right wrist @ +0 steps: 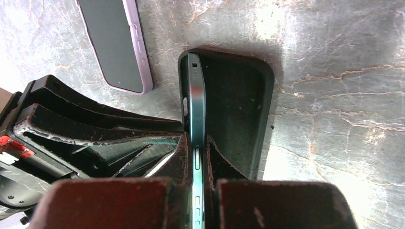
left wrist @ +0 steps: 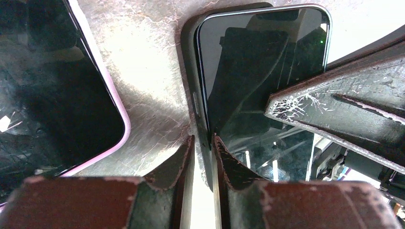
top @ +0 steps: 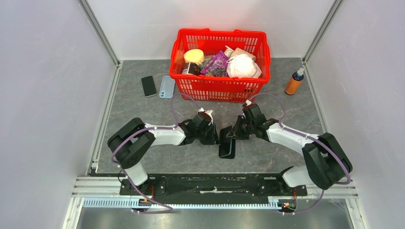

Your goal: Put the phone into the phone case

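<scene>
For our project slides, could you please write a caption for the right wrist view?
Right gripper grips the phone, seen edge-on, its end tucked against the wall of the black case.

Between the right jaws the phone (right wrist: 196, 109) shows a smooth satin teal rim, like metal, and a glossy glass face. Beside them the case (right wrist: 234, 105) is matt black, rubbery. The pads (right wrist: 217, 164) are scuffed, rough. Under them the table (right wrist: 334, 95) is marbled grey, faintly shiny.

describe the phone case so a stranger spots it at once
From the red basket at the far side, come nearer to where the left gripper and right gripper meet. The phone case lies there: black, open-faced, a teal-edged phone held on edge in it, unlike the lilac-edged phone lying flat beside it.
</scene>
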